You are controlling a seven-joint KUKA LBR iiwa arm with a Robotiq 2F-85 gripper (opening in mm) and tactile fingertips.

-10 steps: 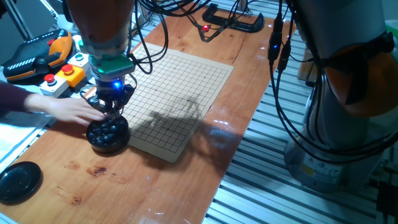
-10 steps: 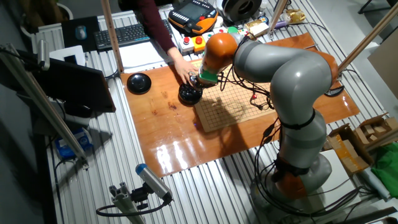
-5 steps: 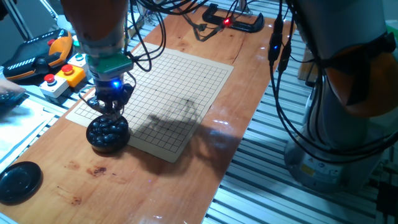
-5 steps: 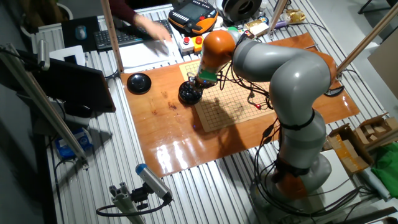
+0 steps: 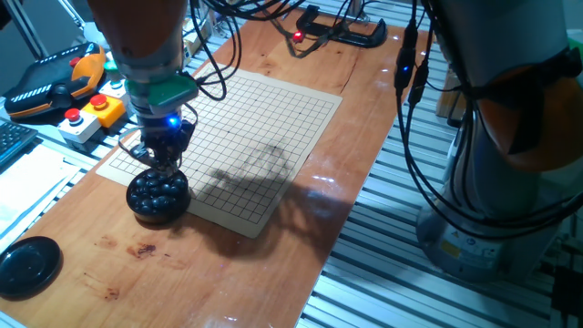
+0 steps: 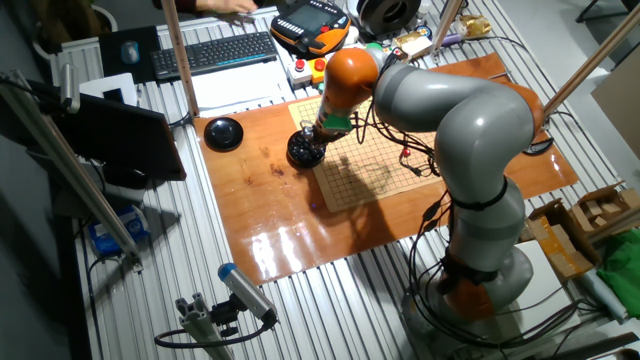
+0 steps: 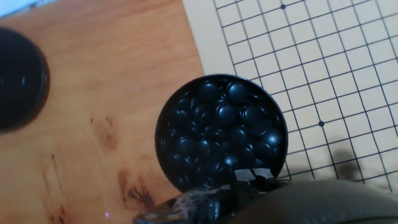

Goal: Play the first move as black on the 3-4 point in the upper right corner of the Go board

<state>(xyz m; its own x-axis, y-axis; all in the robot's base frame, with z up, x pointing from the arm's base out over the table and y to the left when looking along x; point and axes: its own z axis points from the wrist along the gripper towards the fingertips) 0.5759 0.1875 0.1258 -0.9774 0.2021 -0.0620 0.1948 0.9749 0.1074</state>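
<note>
Glossy black stones fill the round bowl (image 7: 221, 134) that takes up the middle of the hand view, heaped together so that no single stone stands apart as the one to play. The bowl sits on the wooden table (image 7: 118, 74), its right rim just meeting the pale edge of the Go board (image 7: 323, 74). At the bottom of that view a dark blurred part of the hand overlaps the near rim of the bowl; the fingertips are not clear there.

In one fixed view the bowl (image 5: 158, 196) stands by the middle of the board's near edge, and the gripper (image 5: 165, 161) hangs directly above it with its tips just over the heap of stones. The fingers are pressed together; whether they hold a stone cannot be told. A blue light glows on the hand above the fingers. No stone lies on the grid. The bowl's black lid (image 5: 27, 264) rests on the wood, near and to the left, well apart from the bowl.

Farther off, to the left of the board, sit a box with red buttons (image 5: 86, 117) and an orange and black pendant (image 5: 55, 80). In the other fixed view the grey and orange arm (image 6: 450, 130) bends over the board to the bowl (image 6: 303, 150), with a keyboard (image 6: 215, 52) beyond the table.
</note>
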